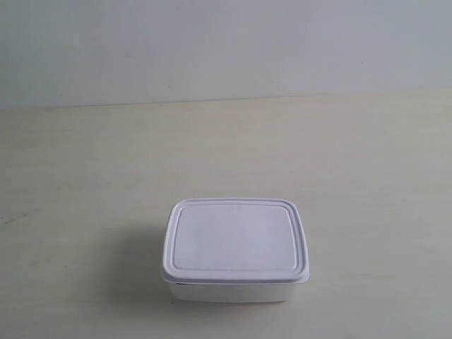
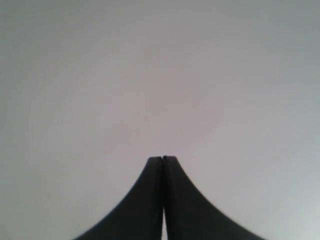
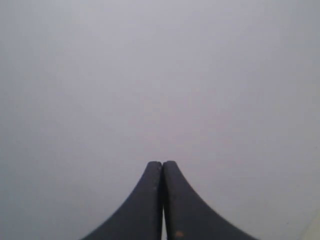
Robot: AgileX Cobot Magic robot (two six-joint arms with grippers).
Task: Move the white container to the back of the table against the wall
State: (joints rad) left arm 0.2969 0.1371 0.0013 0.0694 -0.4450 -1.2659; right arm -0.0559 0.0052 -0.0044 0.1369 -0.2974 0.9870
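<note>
The white container point(image 1: 235, 248) stands lidded on the cream table point(image 1: 85, 176), near the front edge in the exterior view and well short of the grey-white wall point(image 1: 226, 42). Neither arm shows in that view. In the left wrist view my left gripper point(image 2: 162, 158) is shut, its black fingertips pressed together with nothing between them, facing a plain pale surface. My right gripper point(image 3: 162, 163) in the right wrist view is likewise shut and empty before a plain grey surface. The container appears in neither wrist view.
The table's back edge point(image 1: 226, 100) meets the wall along a straight line. A broad band of bare table lies between the container and the wall. A few tiny dark specks mark the table at the exterior view's left.
</note>
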